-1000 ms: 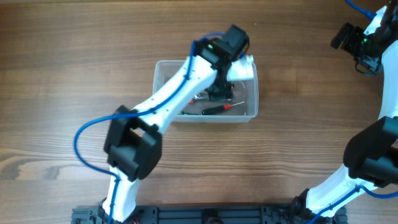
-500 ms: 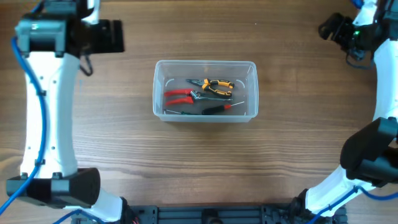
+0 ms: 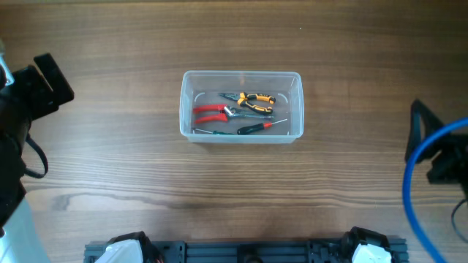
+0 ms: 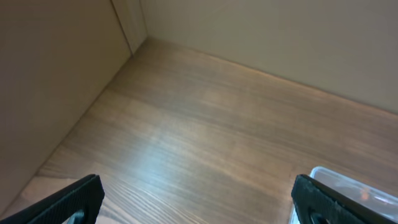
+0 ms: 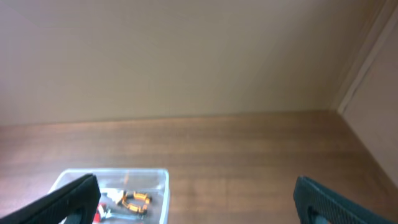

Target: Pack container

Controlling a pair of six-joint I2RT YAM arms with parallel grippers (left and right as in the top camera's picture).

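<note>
Left fingers (image 4: 74,200) and right fingers (image 5: 68,200), spread empty, have been pulled back to the overhead frame's sides; the container (image 3: 187,106), tools (image 3: 252,100) inside, is judged packed.

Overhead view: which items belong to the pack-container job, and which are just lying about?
Belongs to the job:
- container
- red-handled pliers, inside it
- yellow-and-black pliers, inside it
- black-handled screwdriver, inside it

Not part of the job:
- wooden table, support only
- black rail at the table's near edge
</note>
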